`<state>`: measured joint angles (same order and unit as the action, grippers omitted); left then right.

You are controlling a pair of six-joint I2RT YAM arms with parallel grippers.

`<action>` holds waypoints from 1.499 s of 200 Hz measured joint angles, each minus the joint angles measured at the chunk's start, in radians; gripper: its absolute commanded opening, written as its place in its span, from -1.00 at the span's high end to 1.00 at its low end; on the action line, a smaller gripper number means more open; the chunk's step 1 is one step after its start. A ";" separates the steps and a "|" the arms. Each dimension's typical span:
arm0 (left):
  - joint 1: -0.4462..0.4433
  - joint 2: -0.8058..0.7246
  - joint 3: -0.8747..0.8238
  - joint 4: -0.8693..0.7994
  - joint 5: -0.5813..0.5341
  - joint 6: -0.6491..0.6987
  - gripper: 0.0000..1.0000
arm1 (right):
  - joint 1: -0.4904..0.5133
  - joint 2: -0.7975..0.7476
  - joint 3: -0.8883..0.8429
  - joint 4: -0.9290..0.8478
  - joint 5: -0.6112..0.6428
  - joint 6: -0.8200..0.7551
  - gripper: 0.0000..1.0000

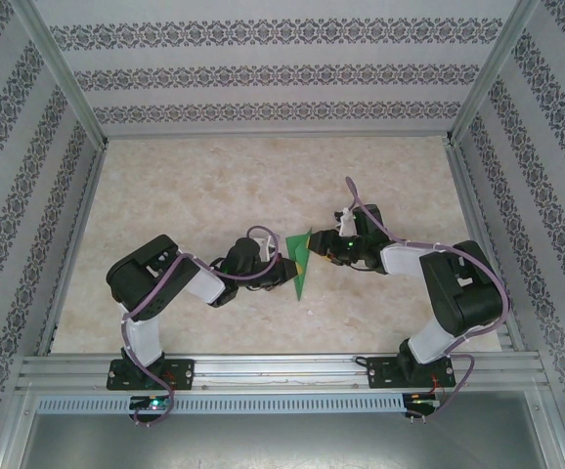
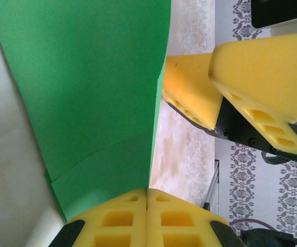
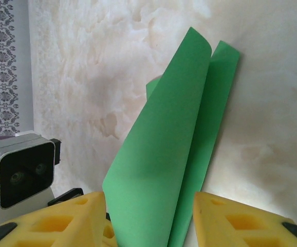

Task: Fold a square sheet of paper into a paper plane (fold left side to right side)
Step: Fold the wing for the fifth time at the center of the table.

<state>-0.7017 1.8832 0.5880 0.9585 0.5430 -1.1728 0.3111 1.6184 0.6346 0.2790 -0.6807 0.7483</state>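
Green and folded over on itself, the square sheet of paper (image 1: pixel 302 260) stands near the middle of the marbled table (image 1: pixel 214 186), a narrow wedge whose tip points toward 6 o'clock in the top view. The left gripper (image 1: pixel 281 266) meets it from 9 o'clock; in the left wrist view its yellow foam fingers (image 2: pixel 123 221) are pressed flat together with no gap, and the lower edge of the sheet (image 2: pixel 87 92) runs down into their seam, so it is pinched there. The right gripper (image 1: pixel 322 246) comes in from 3 o'clock, a little toward 4. In the right wrist view its two pads (image 3: pixel 241 221) stand moderately apart at 7 and 5 o'clock with the curled sheet (image 3: pixel 164 154) rising between them toward 12, its two layers bowed apart at the top; whether the pads touch the paper cannot be told. Beyond the sheet's right edge, the left wrist camera shows the right arm's fingers (image 2: pixel 264 72) at 2 o'clock
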 measured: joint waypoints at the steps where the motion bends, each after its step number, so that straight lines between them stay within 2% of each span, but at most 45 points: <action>1: 0.000 0.001 0.000 0.002 0.000 -0.001 1.00 | 0.000 0.001 0.000 0.002 0.000 0.001 0.05; 44: 0.004 0.030 -0.004 0.080 0.005 -0.040 1.00 | 0.013 0.029 0.000 0.023 0.006 0.013 0.08; 193: 0.005 0.088 -0.017 0.195 0.006 -0.094 1.00 | 0.052 0.099 0.013 0.066 0.013 0.035 0.16; 300: 0.010 0.096 -0.021 0.209 0.003 -0.106 1.00 | 0.063 0.114 0.040 0.064 0.019 0.035 0.22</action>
<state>-0.6918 1.9789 0.5667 1.1679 0.5461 -1.2785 0.3744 1.7325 0.6746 0.3435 -0.6613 0.7834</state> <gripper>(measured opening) 0.044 0.397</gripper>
